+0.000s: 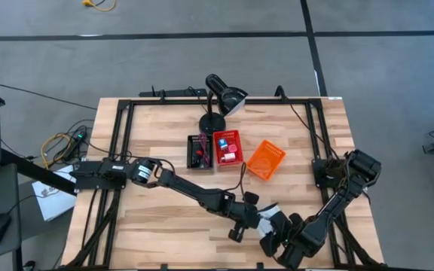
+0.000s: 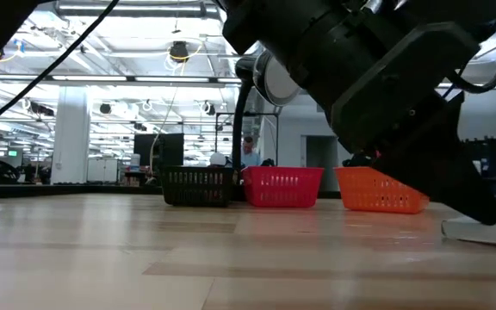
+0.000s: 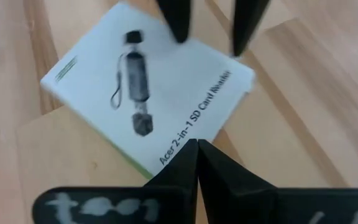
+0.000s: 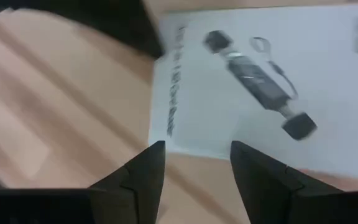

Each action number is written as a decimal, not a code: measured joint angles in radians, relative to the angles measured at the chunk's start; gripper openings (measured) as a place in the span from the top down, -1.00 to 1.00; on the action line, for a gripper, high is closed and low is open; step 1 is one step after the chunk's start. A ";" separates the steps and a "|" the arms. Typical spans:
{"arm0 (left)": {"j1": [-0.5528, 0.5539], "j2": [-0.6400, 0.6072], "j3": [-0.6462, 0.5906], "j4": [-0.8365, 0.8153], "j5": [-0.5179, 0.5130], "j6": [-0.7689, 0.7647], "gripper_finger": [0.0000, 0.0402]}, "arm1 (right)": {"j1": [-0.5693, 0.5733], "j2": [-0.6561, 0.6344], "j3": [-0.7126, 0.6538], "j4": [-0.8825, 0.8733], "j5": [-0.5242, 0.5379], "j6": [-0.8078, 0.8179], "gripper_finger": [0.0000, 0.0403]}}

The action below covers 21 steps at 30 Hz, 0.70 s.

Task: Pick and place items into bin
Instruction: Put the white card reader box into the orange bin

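Note:
A white square card point(image 3: 148, 87) with a black printed picture and the words "SD Card Reader" lies flat on the table near its near edge point(image 1: 268, 213). My left gripper point(image 3: 197, 148) is shut, its tips over the card's lettered edge. My right gripper point(image 4: 194, 158) is open and hovers at the card's opposite side, with the card point(image 4: 260, 81) just beyond its fingertips. In the left wrist view the right gripper's two fingers point(image 3: 178, 22) stand apart over the card's far part. The other small items are in the bins or out of view. My left gripper's shut fingertips point(image 3: 194, 155) stand over the card's lettered edge point(image 3: 176, 146), slanting down from above. Whether they touch the card I cannot tell. The card lies flat on the table.
A black bin point(image 1: 199, 150), a red bin point(image 1: 228, 147) holding small pieces and a tilted orange bin point(image 1: 266, 159) stand mid-table. A black desk lamp point(image 1: 221, 102) stands behind them. Both arms point(image 1: 202, 194) meet near the near edge.

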<state>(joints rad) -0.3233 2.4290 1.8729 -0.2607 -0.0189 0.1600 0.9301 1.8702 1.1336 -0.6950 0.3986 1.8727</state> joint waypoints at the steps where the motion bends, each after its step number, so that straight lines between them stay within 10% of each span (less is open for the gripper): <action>1: 0.000 0.000 0.000 -0.009 -0.003 0.011 1.00 | 0.001 0.000 0.000 0.019 0.000 -0.008 0.13; 21: 0.002 -0.064 -0.005 -0.082 -0.095 0.050 1.00 | 0.095 -0.088 0.000 -0.106 0.121 0.177 0.26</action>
<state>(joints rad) -0.3211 2.3654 1.8679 -0.3426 -0.1143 0.2096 1.0250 1.7824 1.1339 -0.8010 0.5196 2.0494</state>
